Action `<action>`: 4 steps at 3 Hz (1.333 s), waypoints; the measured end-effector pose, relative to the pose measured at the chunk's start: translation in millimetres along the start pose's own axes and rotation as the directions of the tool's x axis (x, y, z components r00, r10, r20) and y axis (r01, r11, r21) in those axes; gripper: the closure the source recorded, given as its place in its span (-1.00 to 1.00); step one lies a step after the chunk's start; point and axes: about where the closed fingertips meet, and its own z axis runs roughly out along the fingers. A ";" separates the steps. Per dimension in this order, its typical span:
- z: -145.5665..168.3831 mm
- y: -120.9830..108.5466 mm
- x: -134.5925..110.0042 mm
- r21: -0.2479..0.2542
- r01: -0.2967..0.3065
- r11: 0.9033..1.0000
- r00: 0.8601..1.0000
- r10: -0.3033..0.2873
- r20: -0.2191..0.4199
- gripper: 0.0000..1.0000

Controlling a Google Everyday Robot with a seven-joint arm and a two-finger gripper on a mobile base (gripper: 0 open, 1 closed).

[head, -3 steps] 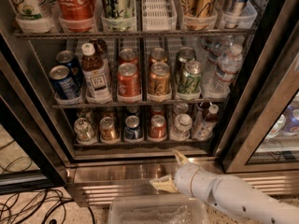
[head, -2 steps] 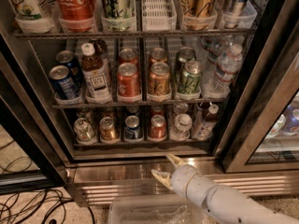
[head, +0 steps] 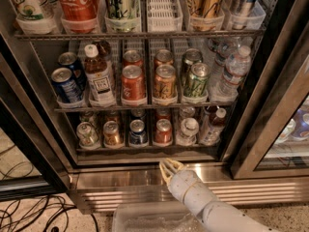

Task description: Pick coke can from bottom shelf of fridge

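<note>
Coke can point(head: 163, 131) sits just below centre frame on the bottom shelf point(head: 145, 148) of the fridge point(head: 256, 86), upright at the front of its lane, a blue can point(head: 138, 132) just left of it and a clear bottle point(head: 187, 130) just right. Down below, the gripper point(head: 169, 166) hangs in front of the shiny steel base point(head: 111, 180), well short of the can, and it is partly open. Lower still there's a clear plastic bin point(head: 145, 219) at the bottom edge, black cables point(head: 34, 211) lower left, and speckled floor point(head: 285, 211) lower right.
</note>
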 end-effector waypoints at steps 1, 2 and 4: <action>8.6 -6.5 -0.5 0.024 -0.006 1.000 1.000 0.005 0.008 0.04; 6.2 -4.7 -1.6 0.025 -0.025 0.999 1.000 0.024 0.017 -0.42; 23.2 -13.3 -6.2 0.188 -0.050 0.981 0.990 0.024 0.137 -0.28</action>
